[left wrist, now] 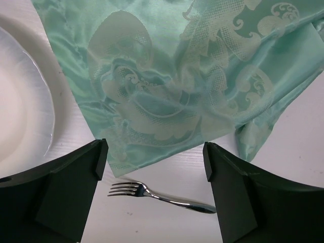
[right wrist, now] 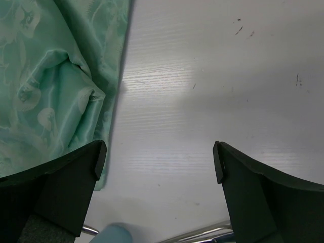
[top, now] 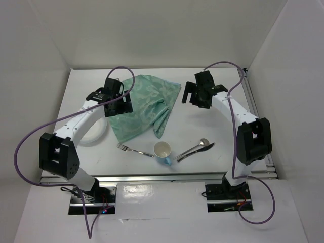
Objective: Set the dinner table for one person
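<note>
The white dinner table (top: 202, 126) holds a crumpled pale green patterned placemat (top: 144, 106) at centre back. A white plate (top: 93, 132) lies to its left, partly under my left arm. A fork (top: 134, 150), a pale blue cup (top: 163, 151) and a spoon with a knife (top: 195, 150) lie near the front. My left gripper (top: 118, 103) is open and empty above the placemat's left edge (left wrist: 172, 76), with the fork (left wrist: 162, 196) and plate (left wrist: 20, 116) in its wrist view. My right gripper (top: 194, 96) is open and empty over bare table just right of the placemat (right wrist: 50, 86).
White walls enclose the table at the back and both sides. Metal rails run along the table's edges (top: 255, 109). The cup's side (right wrist: 109, 234) and cutlery handles (right wrist: 202, 235) show at the bottom of the right wrist view.
</note>
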You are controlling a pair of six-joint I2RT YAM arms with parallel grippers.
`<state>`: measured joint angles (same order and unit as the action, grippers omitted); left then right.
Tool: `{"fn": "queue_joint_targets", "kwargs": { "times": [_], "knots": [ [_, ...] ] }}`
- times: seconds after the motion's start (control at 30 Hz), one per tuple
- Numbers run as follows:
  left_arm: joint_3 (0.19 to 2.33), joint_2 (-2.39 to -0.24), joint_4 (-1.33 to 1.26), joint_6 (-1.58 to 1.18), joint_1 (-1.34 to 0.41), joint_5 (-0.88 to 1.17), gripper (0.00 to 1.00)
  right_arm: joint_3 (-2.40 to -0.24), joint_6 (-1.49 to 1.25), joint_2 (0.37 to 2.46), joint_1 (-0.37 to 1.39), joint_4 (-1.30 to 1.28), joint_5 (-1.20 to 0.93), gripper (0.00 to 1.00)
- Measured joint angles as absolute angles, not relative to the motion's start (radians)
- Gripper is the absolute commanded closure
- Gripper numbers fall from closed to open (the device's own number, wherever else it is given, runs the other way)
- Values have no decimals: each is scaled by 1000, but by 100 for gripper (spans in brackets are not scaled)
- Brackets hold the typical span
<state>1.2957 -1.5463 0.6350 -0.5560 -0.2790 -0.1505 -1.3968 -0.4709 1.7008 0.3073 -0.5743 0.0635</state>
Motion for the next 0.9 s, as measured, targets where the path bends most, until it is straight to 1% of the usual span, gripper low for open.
{"fn": "queue_joint_targets", "kwargs": {
  "times": [0.17,0.27,0.33,0.37,0.43,0.53,0.57,0.6,0.67,0.7,0.8,0.9],
  "knots": [
    [1279,-1544,628,-563,-266,-135,5,-1386,-466,1701,307,-569,53,0],
    [1257,-1542,628,-584,-257,-133,8,-1354,-454,1696,307,-558,29,0],
    [1235,-1539,628,-595,-256,-133,8,-1324,-448,1689,307,-539,-1,0],
    [1220,-1537,628,-604,-254,-133,6,-1304,-443,1683,307,-533,-15,0],
    [1191,-1534,635,-607,-252,-136,4,-1273,-428,1672,309,-514,-57,4],
    [1171,-1534,665,-601,-228,-147,6,-1241,-405,1657,322,-485,-117,10],
    [1167,-1534,670,-599,-214,-144,7,-1236,-397,1656,331,-474,-130,10],
    [1160,-1534,670,-599,-195,-140,7,-1234,-392,1656,340,-467,-141,14],
    [1134,-1534,662,-603,-166,-136,7,-1234,-380,1656,364,-452,-157,16],
    [1114,-1534,658,-606,-156,-131,9,-1234,-376,1656,377,-443,-167,20],
    [1059,-1536,656,-612,-155,-102,12,-1234,-369,1666,411,-417,-190,20],
    [1051,-1556,653,-624,-159,-83,13,-1240,-368,1702,440,-398,-204,18]
  ]
}}
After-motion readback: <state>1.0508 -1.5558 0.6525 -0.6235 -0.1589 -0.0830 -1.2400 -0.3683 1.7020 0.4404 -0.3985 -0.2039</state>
